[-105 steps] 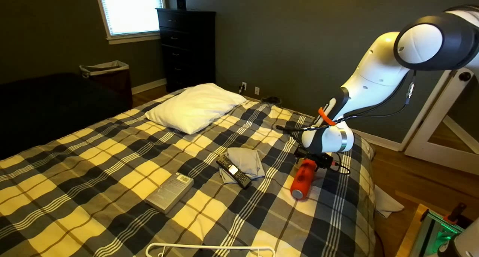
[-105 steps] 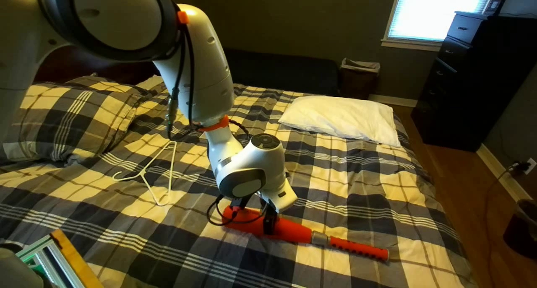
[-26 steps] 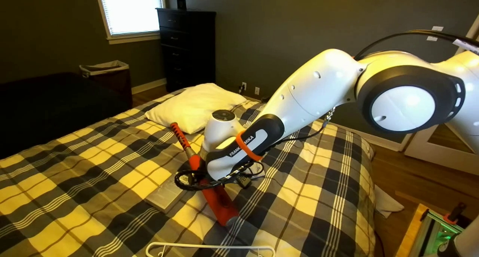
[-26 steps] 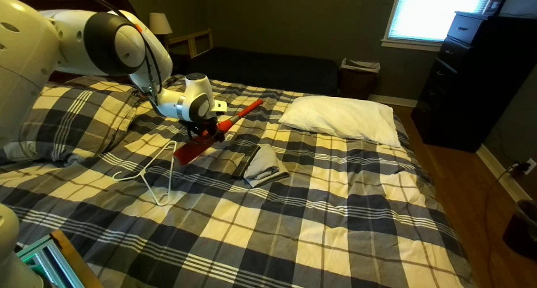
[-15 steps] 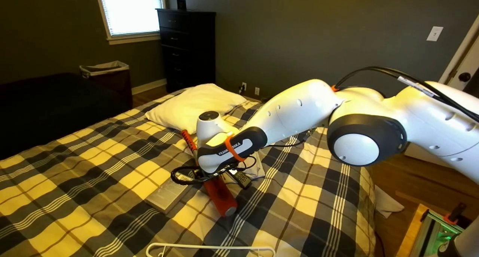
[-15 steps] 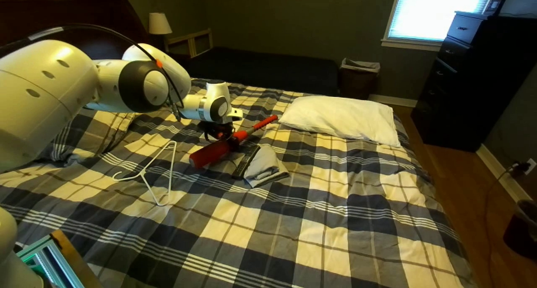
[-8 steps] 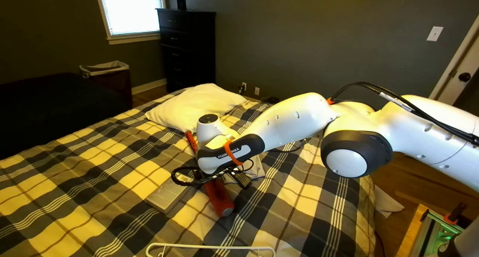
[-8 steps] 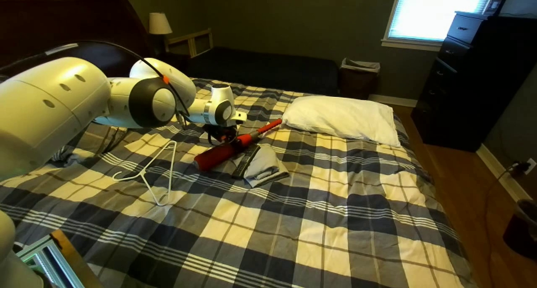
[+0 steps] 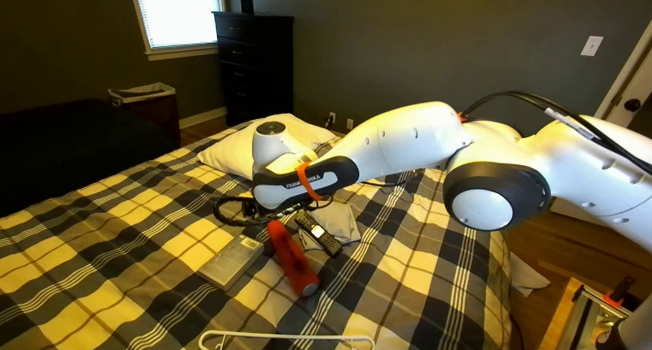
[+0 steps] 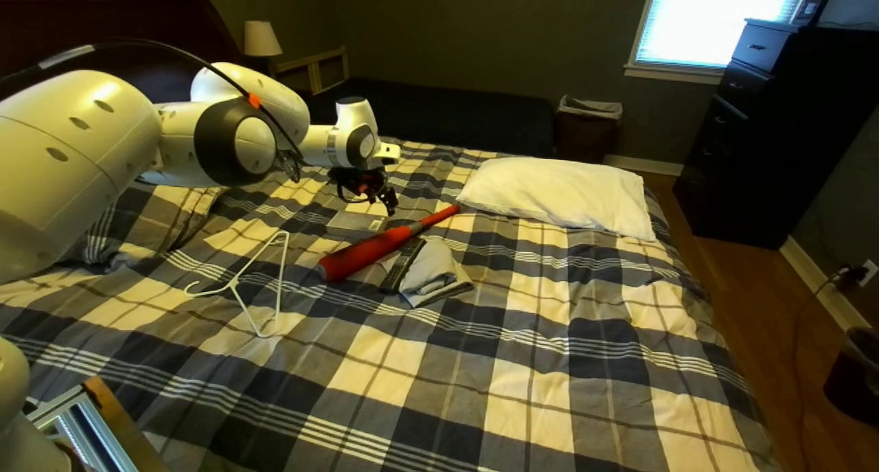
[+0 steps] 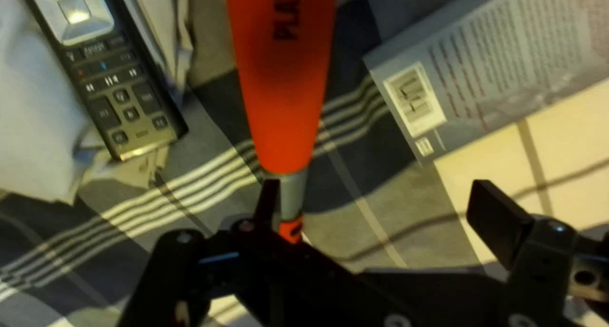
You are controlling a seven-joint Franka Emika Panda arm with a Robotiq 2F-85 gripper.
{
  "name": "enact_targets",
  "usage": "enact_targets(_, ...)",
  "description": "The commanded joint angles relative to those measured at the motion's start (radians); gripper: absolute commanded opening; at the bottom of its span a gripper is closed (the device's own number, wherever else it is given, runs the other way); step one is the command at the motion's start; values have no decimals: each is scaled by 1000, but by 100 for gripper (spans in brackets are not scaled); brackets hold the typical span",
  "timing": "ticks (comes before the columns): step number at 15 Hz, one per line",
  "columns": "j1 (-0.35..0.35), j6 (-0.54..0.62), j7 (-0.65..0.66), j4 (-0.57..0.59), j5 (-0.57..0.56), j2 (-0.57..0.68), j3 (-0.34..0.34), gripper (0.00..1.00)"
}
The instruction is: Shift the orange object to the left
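Note:
The orange-red bat lies on the plaid bed between the grey box and the remote. Its handle is hidden behind my arm there. In an exterior view the whole bat shows, its handle end near the white pillow. My gripper is raised above the bed, over the area of the bat and box, apart from the bat. In the wrist view the jaws are wide apart with nothing between them. The bat runs below, under the left finger, its grey neck beside that fingertip.
The remote rests on a folded grey cloth beside the bat. A white hanger lies near the bat's thick end. The white pillow lies beyond the handle. A dark dresser stands by the window.
Earlier my gripper held the bat and carried it across the bed to between box and remote, lowering it there. Since half a second ago the jaws have opened and risen; the bat stays lying.

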Motion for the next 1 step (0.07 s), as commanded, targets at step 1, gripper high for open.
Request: enact_targets(1, 7, 16, -5, -16, 0, -29, 0, 100)
